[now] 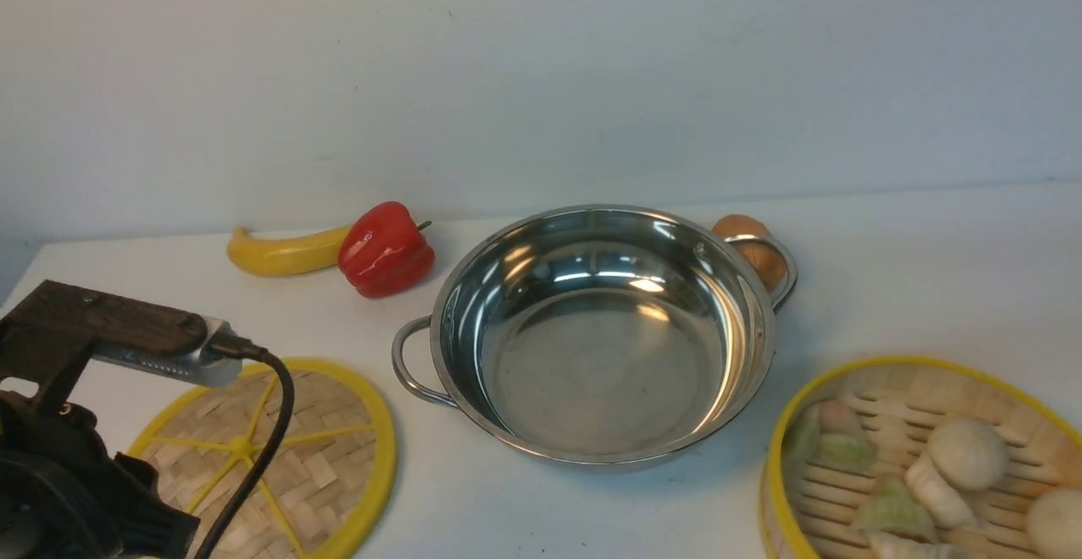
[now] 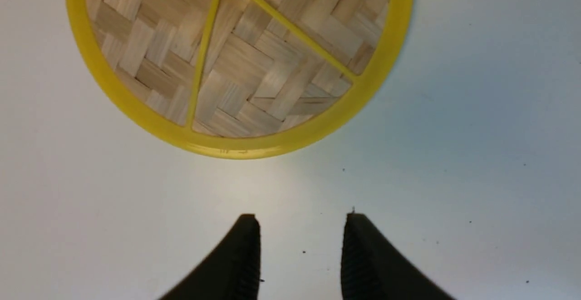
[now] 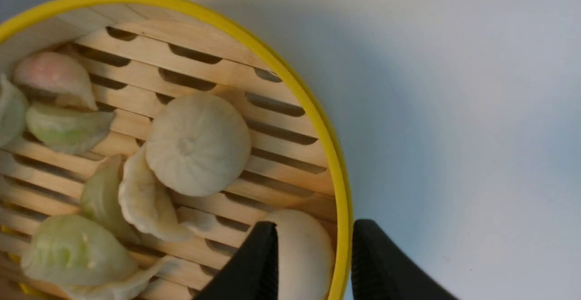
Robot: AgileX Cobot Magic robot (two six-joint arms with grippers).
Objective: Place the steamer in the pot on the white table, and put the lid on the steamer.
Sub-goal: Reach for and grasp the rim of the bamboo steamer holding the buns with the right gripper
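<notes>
Steamer point(image 1: 917, 363): sits on the desk point(image 1: 930, 288) at the near right, apart from the pot point(image 1: 600, 356). It carries dumplings point(image 3: 68, 127) and buns point(image 3: 197, 143) on its slatted floor point(image 3: 195, 71). It is not yet in the pot.

Pot: centre of the desk, upright and empty, its polished inside bare. One looped handle faces near-left, the other far-right.

Lid point(image 1: 321, 449): lies flat on the desk at the near left, well apart from the steamer and with the pot between them. Spokes and weave show plainly in the left wrist view point(image 2: 254, 64).

Progress: my reading is that neither step is done. The steamer has still to go into the pot, and the lid goes on only after that. Everything is left.

Right end effector point(image 3: 315, 225): fingers spread to either side of the steamer's yellow rim, one above a bun, the other outside over the desk. It is not clamped on anything. I cannot tell whether the outer finger touches the rim.

Left end effector point(image 2: 302, 220): fingers parted and holding nothing, over bare desk just beside the lid's edge, clear of it.

Further out: a banana point(image 1: 279, 256) and a red pepper point(image 1: 385, 250) lie touching at the far left. An onion point(image 1: 752, 242) sits behind the pot's far handle. None of them lies between steamer and pot.
</notes>
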